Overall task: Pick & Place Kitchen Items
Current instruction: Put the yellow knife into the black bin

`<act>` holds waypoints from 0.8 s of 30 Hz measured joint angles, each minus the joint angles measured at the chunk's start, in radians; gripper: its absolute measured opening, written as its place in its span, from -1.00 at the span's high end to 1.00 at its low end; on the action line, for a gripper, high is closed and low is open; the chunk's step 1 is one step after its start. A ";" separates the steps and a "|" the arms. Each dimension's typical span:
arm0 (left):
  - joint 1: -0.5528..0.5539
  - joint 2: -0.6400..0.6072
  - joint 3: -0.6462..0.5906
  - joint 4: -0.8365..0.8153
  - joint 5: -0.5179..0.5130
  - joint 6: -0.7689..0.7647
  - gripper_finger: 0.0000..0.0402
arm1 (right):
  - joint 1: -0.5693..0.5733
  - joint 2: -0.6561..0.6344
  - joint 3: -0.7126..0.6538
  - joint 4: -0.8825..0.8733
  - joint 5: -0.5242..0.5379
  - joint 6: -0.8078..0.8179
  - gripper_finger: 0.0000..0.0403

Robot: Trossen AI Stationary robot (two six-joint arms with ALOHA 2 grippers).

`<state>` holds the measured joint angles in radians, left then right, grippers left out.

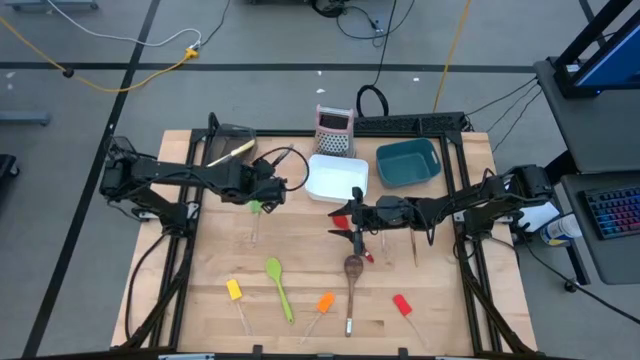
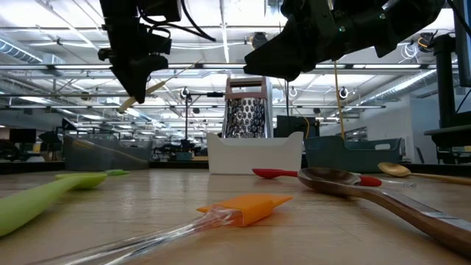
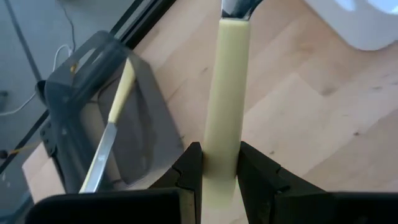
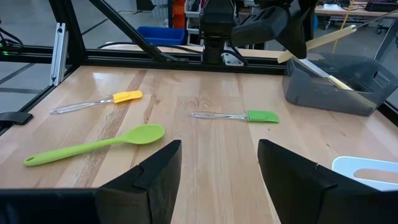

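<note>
My left gripper point(image 1: 265, 188) hangs above the table between the dark mesh bin point(image 1: 232, 140) and the white bin point(image 1: 337, 177), shut on a cream-handled knife point(image 3: 227, 93). A second cream-handled knife point(image 3: 112, 134) leans in the dark bin. A green-headed spatula point(image 4: 239, 116) lies on the table below the left gripper. My right gripper point(image 4: 217, 180) is open and empty, high over the table's middle near the red spoon point(image 2: 276, 174) and the wooden spoon point(image 1: 352, 268). My left gripper pinches the knife's cream handle point(image 3: 222, 155) between its two fingers point(image 3: 189, 171), one on each side, close to the handle's free end. The handle runs forward between the fingers and the metal blade point(image 3: 239, 6) points away. The knife is lifted clear and slanted point(image 2: 158, 87).
On the near half of the table lie a yellow spatula point(image 1: 233, 290), a green spoon point(image 1: 278, 285), an orange spatula point(image 1: 322, 303) and a red spatula point(image 1: 402, 305). The teal bin point(image 1: 408, 163) and the upright grater point(image 1: 333, 130) stand at the far edge.
</note>
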<state>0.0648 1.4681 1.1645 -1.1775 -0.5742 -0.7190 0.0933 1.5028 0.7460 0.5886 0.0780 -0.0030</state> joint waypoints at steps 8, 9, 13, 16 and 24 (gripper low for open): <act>0.074 0.000 0.000 -0.033 0.000 0.014 0.67 | 0.000 0.000 0.000 -0.001 0.000 0.000 -0.03; 0.085 0.000 0.000 -0.043 0.001 0.014 0.67 | 0.000 0.000 0.000 -0.003 0.000 0.000 -0.03; 0.135 0.000 0.000 -0.070 0.035 0.036 0.67 | 0.000 0.000 0.000 -0.003 0.000 0.000 -0.03; 0.173 0.000 0.000 -0.081 0.055 0.065 0.67 | 0.000 0.000 0.000 -0.003 0.000 0.000 -0.03; 0.284 0.000 0.000 -0.104 0.138 0.170 0.67 | 0.000 0.000 0.000 -0.003 0.000 0.000 -0.03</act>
<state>0.3483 1.4681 1.1645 -1.2819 -0.4365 -0.5490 0.0933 1.5028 0.7460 0.5854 0.0776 -0.0029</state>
